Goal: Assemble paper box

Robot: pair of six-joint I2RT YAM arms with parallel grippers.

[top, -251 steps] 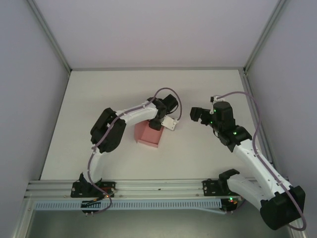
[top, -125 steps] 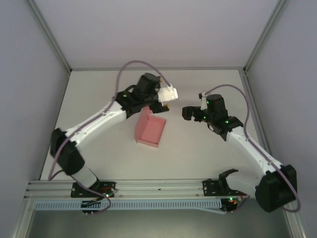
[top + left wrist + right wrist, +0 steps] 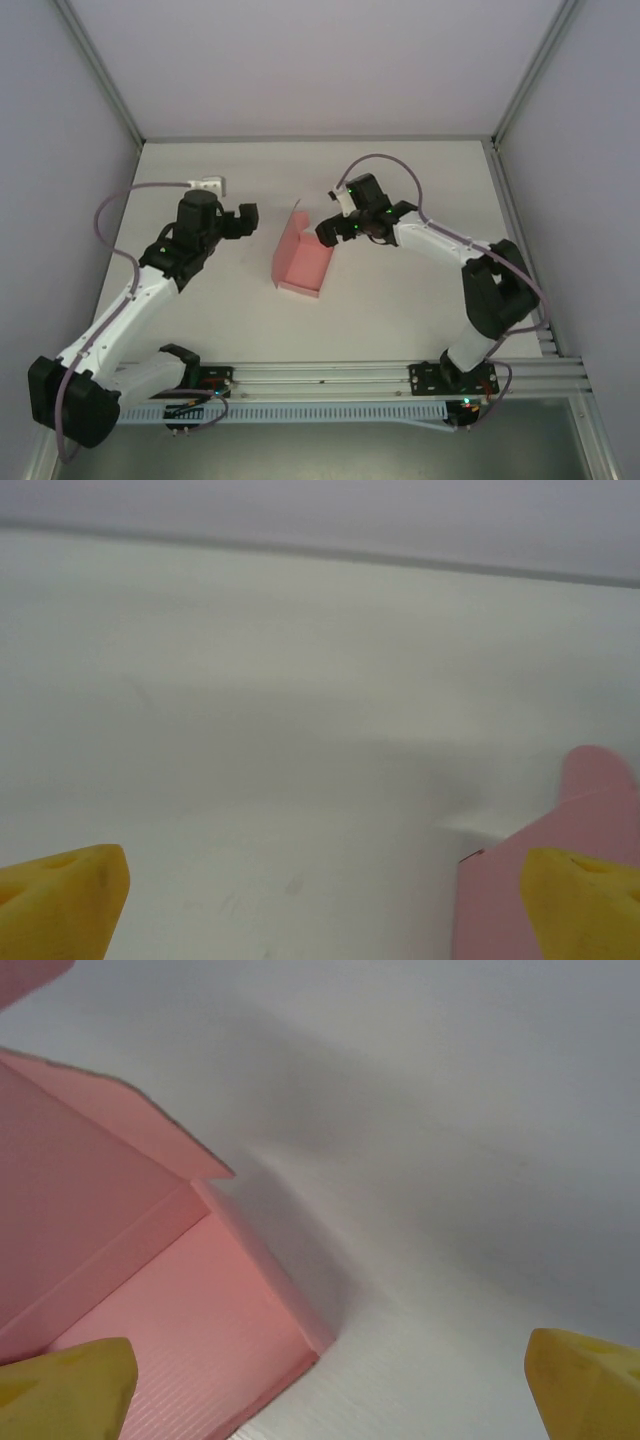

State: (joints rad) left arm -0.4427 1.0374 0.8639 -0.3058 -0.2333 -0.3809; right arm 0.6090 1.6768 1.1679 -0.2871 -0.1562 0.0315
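Observation:
The paper box [image 3: 303,266] is a shallow pink card tray in the middle of the table, with its lid flap [image 3: 291,228] standing up along the left side. My left gripper [image 3: 246,221] hovers open just left of that flap, nothing between its yellow fingertips [image 3: 62,898]; the box's pink edge [image 3: 500,900] shows by its right fingertip. My right gripper [image 3: 328,233] hangs open at the box's far right corner. In the right wrist view the box's inside [image 3: 160,1310] lies in front of the left fingertip [image 3: 66,1392], and the low side wall ends between the jaws.
The white table [image 3: 400,180] is walled by grey panels at the back and both sides. A metal rail [image 3: 320,380] with both arm bases runs along the near edge. The right arm's elbow [image 3: 490,290] stands right of the box.
The left gripper let go of the box, opened, and swung round to the left of the flap. The right gripper moved left to the box's far right corner.

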